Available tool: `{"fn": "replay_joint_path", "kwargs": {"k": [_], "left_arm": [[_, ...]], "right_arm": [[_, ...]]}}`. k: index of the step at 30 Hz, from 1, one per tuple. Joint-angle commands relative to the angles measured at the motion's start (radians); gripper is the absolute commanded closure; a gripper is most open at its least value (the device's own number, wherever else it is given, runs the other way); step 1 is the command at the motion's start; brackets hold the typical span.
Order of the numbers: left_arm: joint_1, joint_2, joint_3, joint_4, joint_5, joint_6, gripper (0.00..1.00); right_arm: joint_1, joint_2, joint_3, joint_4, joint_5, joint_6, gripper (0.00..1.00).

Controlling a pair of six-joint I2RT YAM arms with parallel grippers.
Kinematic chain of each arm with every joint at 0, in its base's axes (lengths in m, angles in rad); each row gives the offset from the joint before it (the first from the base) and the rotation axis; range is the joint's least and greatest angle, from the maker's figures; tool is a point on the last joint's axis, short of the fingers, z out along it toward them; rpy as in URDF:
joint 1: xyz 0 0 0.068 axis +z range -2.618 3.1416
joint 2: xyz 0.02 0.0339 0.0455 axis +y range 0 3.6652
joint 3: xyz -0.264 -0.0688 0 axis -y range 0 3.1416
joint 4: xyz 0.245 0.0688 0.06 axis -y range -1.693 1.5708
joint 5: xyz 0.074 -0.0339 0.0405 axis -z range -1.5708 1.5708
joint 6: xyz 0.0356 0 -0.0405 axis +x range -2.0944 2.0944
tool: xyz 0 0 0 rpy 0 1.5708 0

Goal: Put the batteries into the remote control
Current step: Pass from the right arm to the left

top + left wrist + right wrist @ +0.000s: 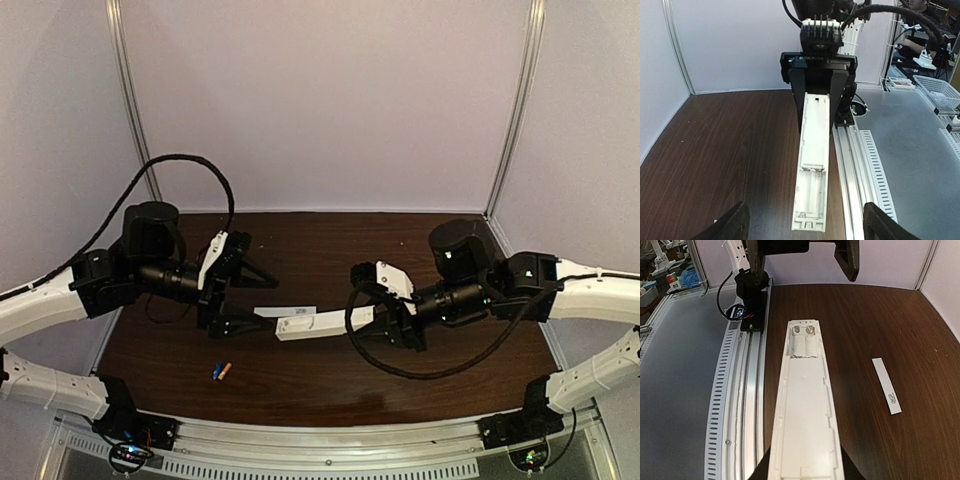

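My right gripper [380, 316] is shut on one end of the white remote control [318, 325] and holds it pointing left. The remote's back faces up, and its battery compartment [810, 190] is open and empty at the free end. My left gripper [268, 305] is open and empty. Its fingers [732, 225] stand either side of the remote's free end without touching it. The blue battery [216, 372] and the orange battery [226, 369] lie together on the table, in front of the left gripper. The right wrist view shows the remote [805, 410] between my right gripper's [805, 467] fingers.
The thin flat white cover strip [270, 311] lies on the dark wooden table [330, 245] just behind the remote; it also shows in the right wrist view [886, 386]. A metal rail [330, 440] runs along the near edge. Pale walls enclose the back and sides.
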Motion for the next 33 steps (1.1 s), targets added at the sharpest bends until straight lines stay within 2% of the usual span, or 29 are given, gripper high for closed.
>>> {"fn": "replay_joint_path", "kwargs": {"k": [1, 7, 12, 18, 21, 23, 24, 25, 27, 30, 33], "left_arm": [[-0.05, 0.062, 0.057, -0.043, -0.056, 0.095, 0.23], [-0.122, 0.126, 0.066, -0.049, -0.092, 0.123, 0.3], [-0.139, 0.148, 0.072, -0.045, -0.118, 0.126, 0.4], [-0.155, 0.155, 0.082, -0.039, -0.18, 0.137, 0.64], [-0.155, 0.157, 0.085, -0.037, -0.183, 0.14, 0.7], [-0.156, 0.161, 0.086, -0.043, -0.201, 0.143, 0.78], [-0.156, 0.162, 0.086, -0.044, -0.214, 0.143, 0.81], [-0.156, 0.162, 0.089, -0.044, -0.226, 0.141, 0.83], [-0.156, 0.163, 0.086, -0.027, -0.249, 0.121, 0.86], [-0.155, 0.16, 0.066, 0.04, -0.32, 0.07, 0.92], [-0.155, 0.16, 0.041, 0.151, -0.42, -0.001, 0.94]], "right_arm": [[-0.002, 0.018, 0.046, -0.007, -0.038, 0.002, 1.0], [-0.002, 0.028, 0.061, 0.004, -0.045, -0.001, 1.0], [-0.001, 0.026, 0.059, 0.015, -0.058, 0.001, 1.0], [-0.002, 0.019, 0.05, 0.027, -0.056, 0.002, 1.0], [-0.002, 0.01, 0.047, 0.036, -0.048, 0.005, 1.0], [-0.003, 0.001, 0.039, 0.056, -0.021, 0.023, 1.0], [-0.004, -0.004, 0.036, 0.068, -0.005, 0.042, 0.9], [-0.007, -0.009, 0.033, 0.076, 0.003, 0.058, 0.65], [-0.02, -0.021, 0.02, 0.101, 0.024, 0.106, 0.52], [-0.051, -0.064, -0.028, 0.174, 0.069, 0.189, 0.24], [-0.089, -0.131, -0.099, 0.287, 0.135, 0.31, 0.08]]}}
